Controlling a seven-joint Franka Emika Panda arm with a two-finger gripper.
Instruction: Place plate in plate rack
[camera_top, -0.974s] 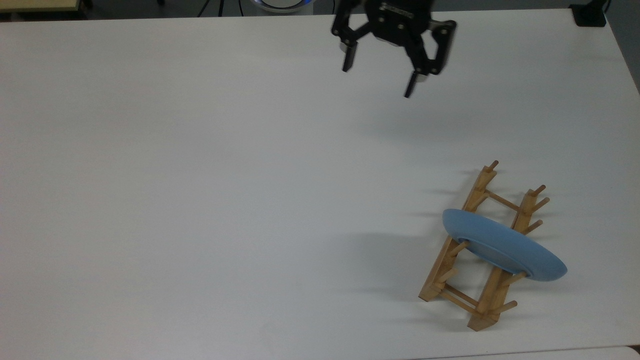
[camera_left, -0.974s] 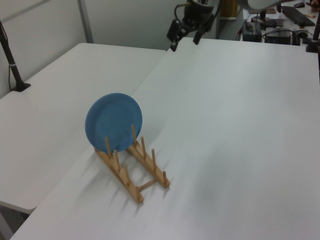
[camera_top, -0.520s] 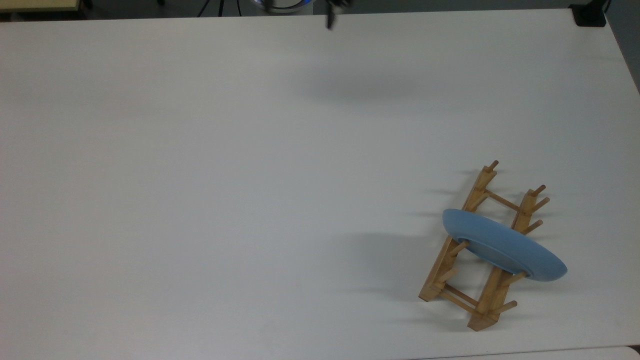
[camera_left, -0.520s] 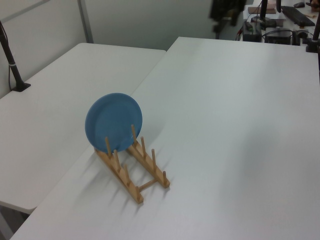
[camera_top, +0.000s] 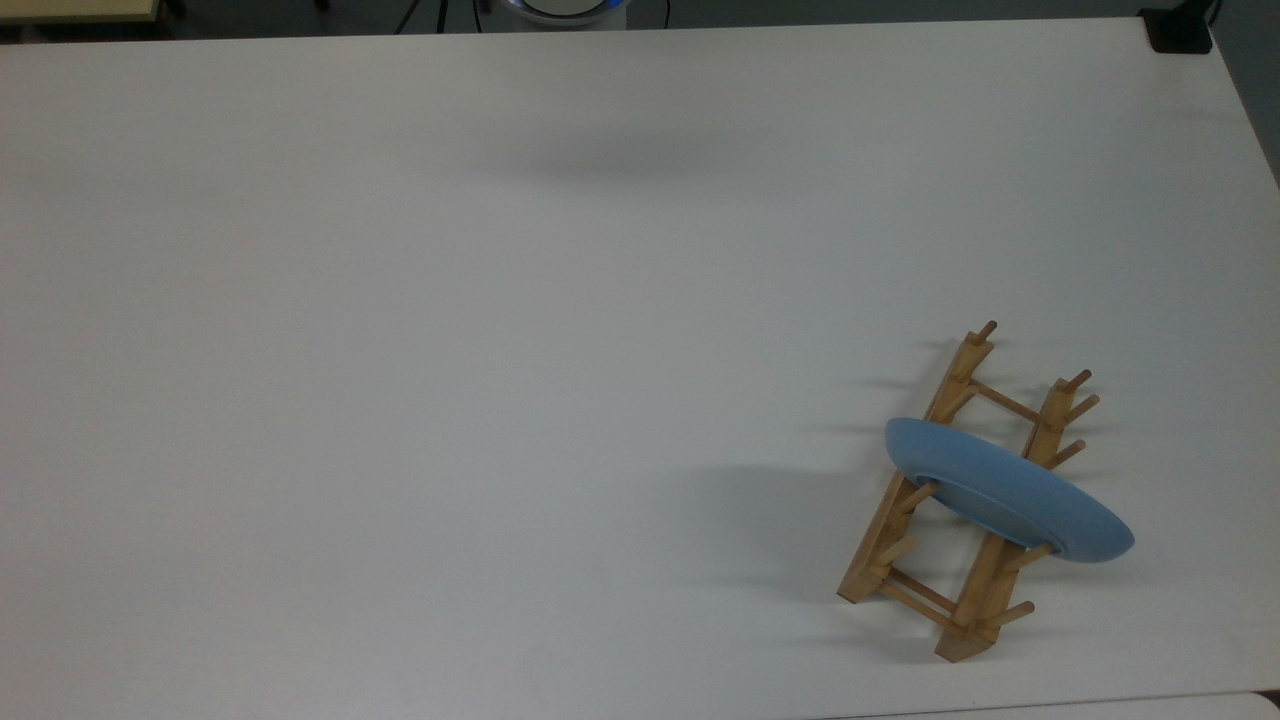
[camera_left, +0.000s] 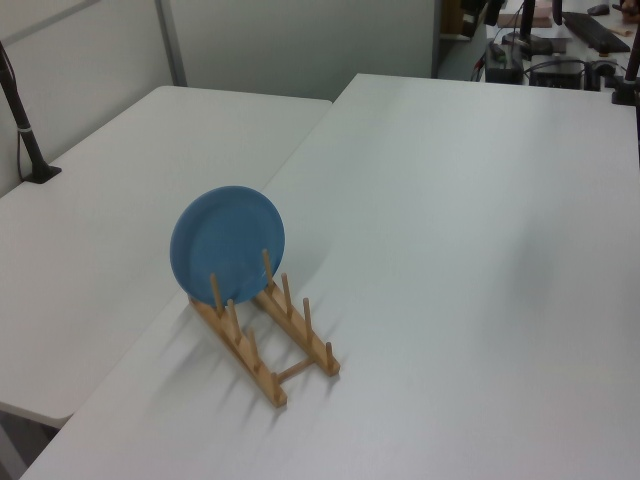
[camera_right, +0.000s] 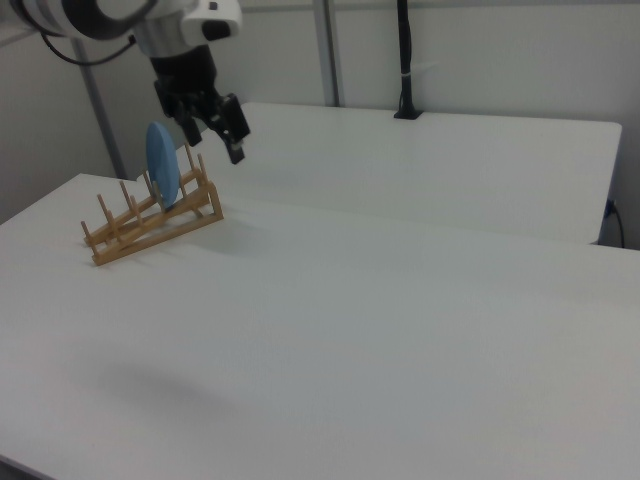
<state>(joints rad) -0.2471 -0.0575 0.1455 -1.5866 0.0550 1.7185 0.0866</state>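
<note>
White table (camera_right: 400, 330) is seen bare in the foreground of the right view, w/ nothing lying under or in front of the pincer. Further back, below the pincer and toward the right view's left of it, the plate rack (camera_right: 150, 222) is set on the tabletop, and the plate (camera_right: 160, 163) is stood on edge in it. The pincer (camera_right: 213, 140) is held up in the air w/ its two fingers spread and nothing between them. No contact w/ plate or rack is seen, though the depth gap can't be judged from the right view.

The task is judged done; the step in hand is read as a retreat. It is done well if the arm is lifted up and away from the rack, so the plate's top rim and the pegs are not clipped, and if the fingers are left spread.

As for what is held where: in the left view the plate (camera_left: 227, 243) is leaned back in a slot toward one end of the rack (camera_left: 268, 372), w/ a peg pair in front of it. The other slots are empty. In the top view the plate (camera_top: 1005, 495) is laid across both rails of the rack (camera_top: 880, 535). Behind the pincer, a second white table (camera_right: 450, 140) and a black pole (camera_right: 403, 60) are seen.
</note>
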